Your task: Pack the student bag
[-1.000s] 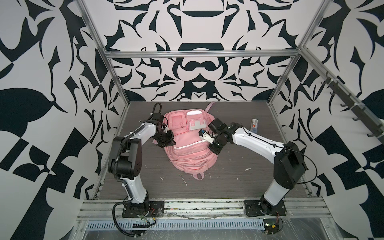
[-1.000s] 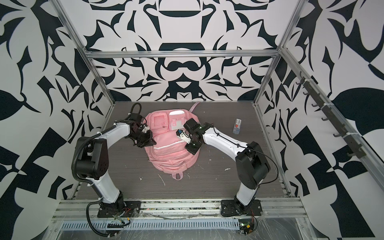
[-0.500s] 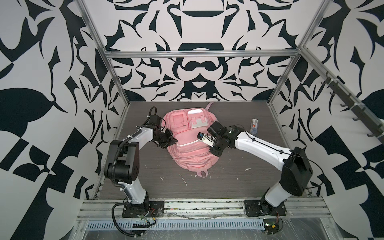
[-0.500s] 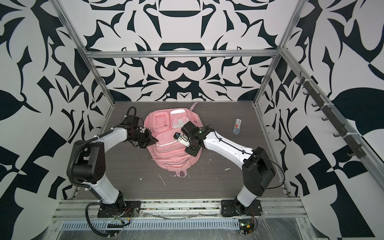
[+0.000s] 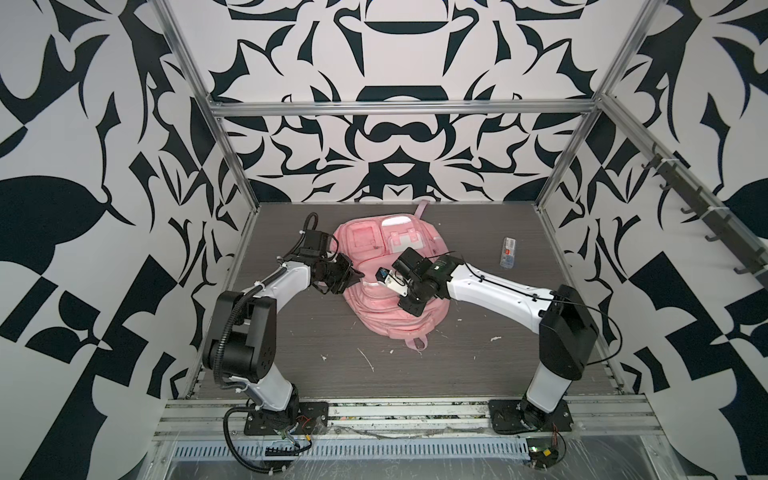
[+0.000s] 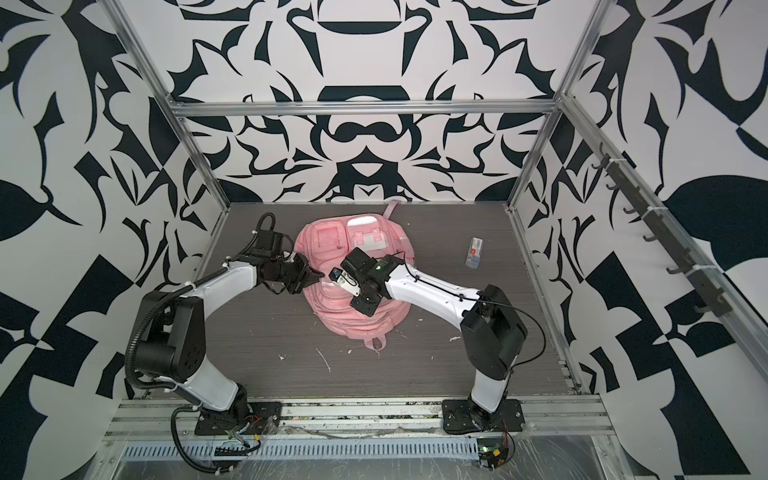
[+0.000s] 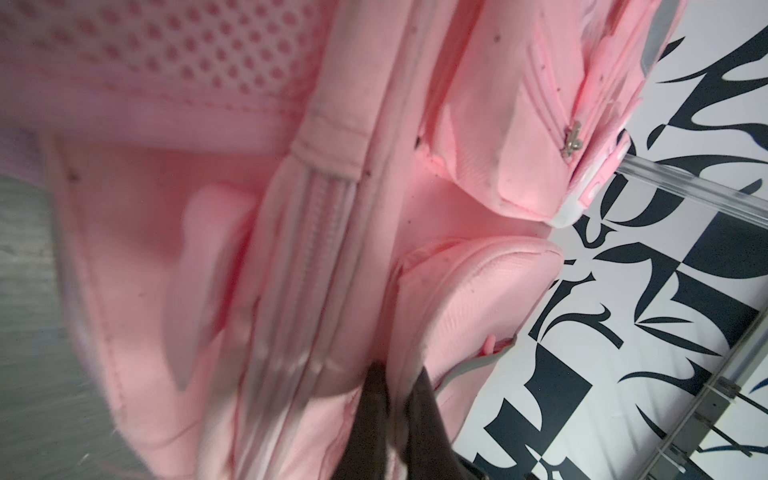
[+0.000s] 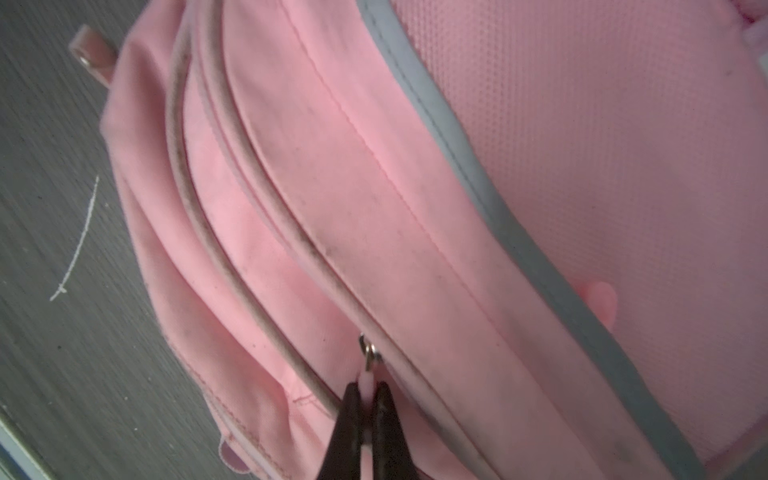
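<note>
The student bag [image 5: 397,320] [image 6: 353,322], a soft pink backpack, lies face up in the middle of the table in both top views. My left gripper [image 5: 360,274] [image 6: 321,274] is at its left side. In the left wrist view this gripper [image 7: 399,376] is shut on a fold of pink fabric beside a zip track [image 7: 316,232]. My right gripper [image 5: 409,309] [image 6: 365,309] reaches over the bag's middle. In the right wrist view it [image 8: 368,388] is shut on the pink zip pull [image 8: 368,376] below a metal slider [image 8: 370,353].
A small clear packet with a red label [image 5: 508,251] [image 6: 475,251] lies at the back right of the table. White scraps [image 5: 366,360] dot the table in front of the bag. A rail of hooks [image 5: 698,203] runs along the right wall.
My right gripper has moved left across the bag with the zip pull in it. The left gripper has shifted slightly right, still holding the fabric, and its elbow has swung out.
</note>
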`<state>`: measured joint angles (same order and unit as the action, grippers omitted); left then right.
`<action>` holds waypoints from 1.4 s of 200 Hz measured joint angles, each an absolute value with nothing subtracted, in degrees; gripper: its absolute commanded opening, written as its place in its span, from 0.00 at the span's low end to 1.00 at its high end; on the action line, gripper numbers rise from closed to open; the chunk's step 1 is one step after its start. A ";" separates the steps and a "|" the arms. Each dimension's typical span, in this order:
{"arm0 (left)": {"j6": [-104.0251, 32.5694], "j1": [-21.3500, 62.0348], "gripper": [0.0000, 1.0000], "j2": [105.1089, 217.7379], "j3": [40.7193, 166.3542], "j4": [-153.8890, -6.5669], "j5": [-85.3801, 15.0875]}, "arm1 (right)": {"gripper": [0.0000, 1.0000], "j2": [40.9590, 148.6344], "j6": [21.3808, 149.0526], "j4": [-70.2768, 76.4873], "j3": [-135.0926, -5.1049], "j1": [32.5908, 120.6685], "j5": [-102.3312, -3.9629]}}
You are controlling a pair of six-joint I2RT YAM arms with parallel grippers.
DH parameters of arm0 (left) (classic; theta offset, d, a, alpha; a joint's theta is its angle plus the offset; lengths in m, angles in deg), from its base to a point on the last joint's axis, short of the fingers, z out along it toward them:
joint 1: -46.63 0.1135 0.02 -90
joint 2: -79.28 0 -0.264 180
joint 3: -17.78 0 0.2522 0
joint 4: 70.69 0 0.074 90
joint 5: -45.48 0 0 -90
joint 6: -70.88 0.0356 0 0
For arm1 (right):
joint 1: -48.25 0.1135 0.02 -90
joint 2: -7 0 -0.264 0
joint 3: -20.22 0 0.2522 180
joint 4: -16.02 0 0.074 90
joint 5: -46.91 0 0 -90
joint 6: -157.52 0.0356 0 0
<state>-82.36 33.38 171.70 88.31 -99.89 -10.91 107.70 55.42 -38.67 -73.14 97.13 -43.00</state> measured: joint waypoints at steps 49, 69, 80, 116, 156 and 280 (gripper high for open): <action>-85.56 33.38 0.00 169.28 84.59 -95.93 -13.16 | 0.00 111.33 62.54 -38.50 -77.51 97.76 -45.60; -85.86 33.38 0.00 169.08 84.09 -95.56 -14.10 | 0.00 112.79 65.34 -37.84 -78.27 98.05 -46.62; -86.19 33.31 0.00 168.99 83.72 -95.08 -14.61 | 0.00 113.12 66.81 -37.36 -78.27 98.09 -47.04; -87.02 32.52 0.00 168.91 83.39 -94.40 -15.98 | 0.00 113.19 71.05 -36.77 -78.23 97.83 -47.96; -88.51 31.15 0.00 168.88 83.15 -93.27 -17.97 | 0.00 113.06 76.07 -35.63 -77.49 96.54 -50.43; -100.11 29.68 0.00 167.09 74.26 -79.15 -18.56 | 0.00 113.06 70.50 -37.58 -77.60 96.36 -49.88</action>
